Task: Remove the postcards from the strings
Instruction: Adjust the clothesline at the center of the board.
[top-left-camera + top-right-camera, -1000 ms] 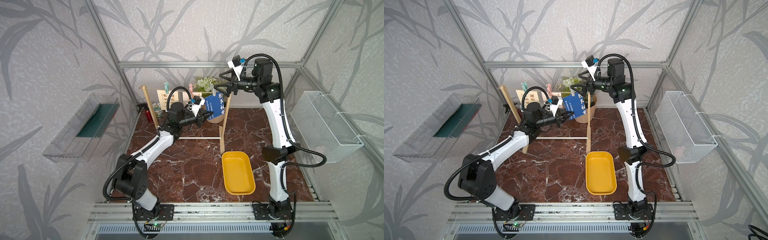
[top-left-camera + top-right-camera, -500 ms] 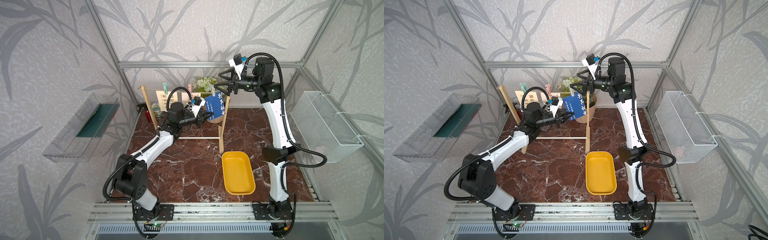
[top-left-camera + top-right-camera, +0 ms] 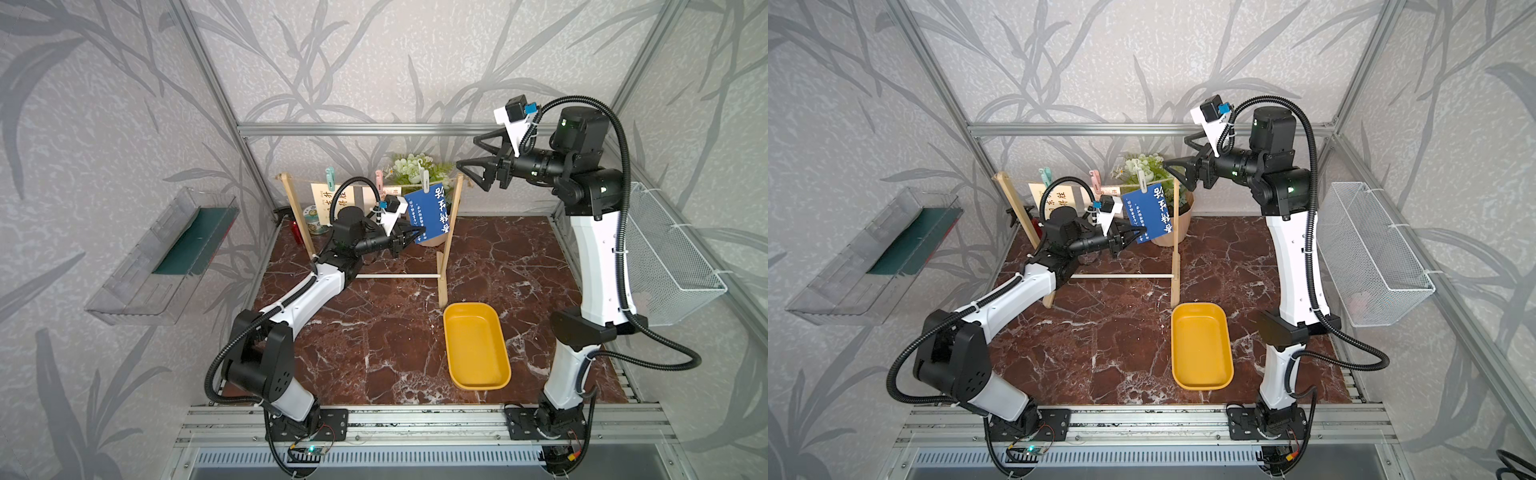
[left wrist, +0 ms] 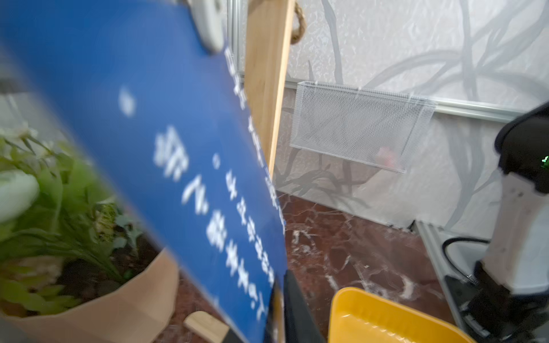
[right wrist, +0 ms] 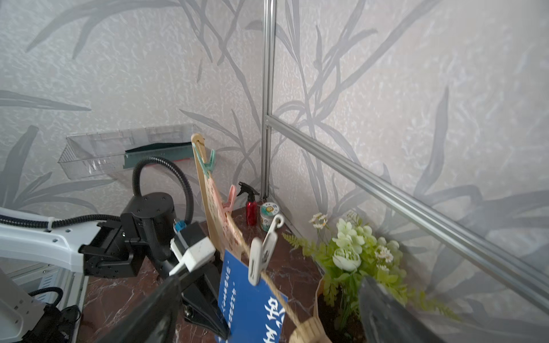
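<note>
Left wrist: blue postcard (image 4: pixel 166 142) between jaws.

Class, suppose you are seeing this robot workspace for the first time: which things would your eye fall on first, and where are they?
The blue postcard stands out most, pinned askew to the string by a white clothespin, with the left gripper at its lower corner. Higher up, the right gripper hangs wide open near that end of the string, and a bright yellow tray lies on the marble floor in front.
</note>
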`<state>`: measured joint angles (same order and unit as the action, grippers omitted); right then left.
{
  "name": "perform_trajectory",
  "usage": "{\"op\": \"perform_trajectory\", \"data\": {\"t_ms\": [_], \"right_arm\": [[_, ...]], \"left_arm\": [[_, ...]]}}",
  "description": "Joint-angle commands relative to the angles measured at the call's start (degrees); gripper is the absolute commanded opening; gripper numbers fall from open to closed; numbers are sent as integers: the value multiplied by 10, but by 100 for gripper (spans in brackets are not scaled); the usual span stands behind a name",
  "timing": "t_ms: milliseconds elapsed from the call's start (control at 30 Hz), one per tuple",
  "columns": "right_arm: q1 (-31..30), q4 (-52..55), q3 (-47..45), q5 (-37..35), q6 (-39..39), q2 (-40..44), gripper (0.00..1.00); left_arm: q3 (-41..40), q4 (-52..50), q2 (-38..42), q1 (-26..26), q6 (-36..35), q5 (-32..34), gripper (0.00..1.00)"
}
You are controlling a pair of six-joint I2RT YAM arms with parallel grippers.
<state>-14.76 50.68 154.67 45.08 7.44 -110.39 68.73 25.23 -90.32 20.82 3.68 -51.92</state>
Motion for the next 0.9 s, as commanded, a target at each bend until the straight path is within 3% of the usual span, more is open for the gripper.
{"op": "perform_trajectory", "data": {"t_ms": [0,67,233,467,867], "right_arm": [[12,0,-83,11,3,35,91],[18,-58,-172,12,-6,83,92],[61,-206,-372,40,-49,184,96],[58,-306,-574,45,-21,214,98],[27,-418,-582,88,-14,129,98]], "left_arm": [[-7,32,21,-6,6,-2,22],[-7,40,19,-8,14,-3,34],[-5,47,16,-11,22,-6,35],[1,36,13,-12,17,-7,44],[9,24,9,-12,12,-5,62]]}}
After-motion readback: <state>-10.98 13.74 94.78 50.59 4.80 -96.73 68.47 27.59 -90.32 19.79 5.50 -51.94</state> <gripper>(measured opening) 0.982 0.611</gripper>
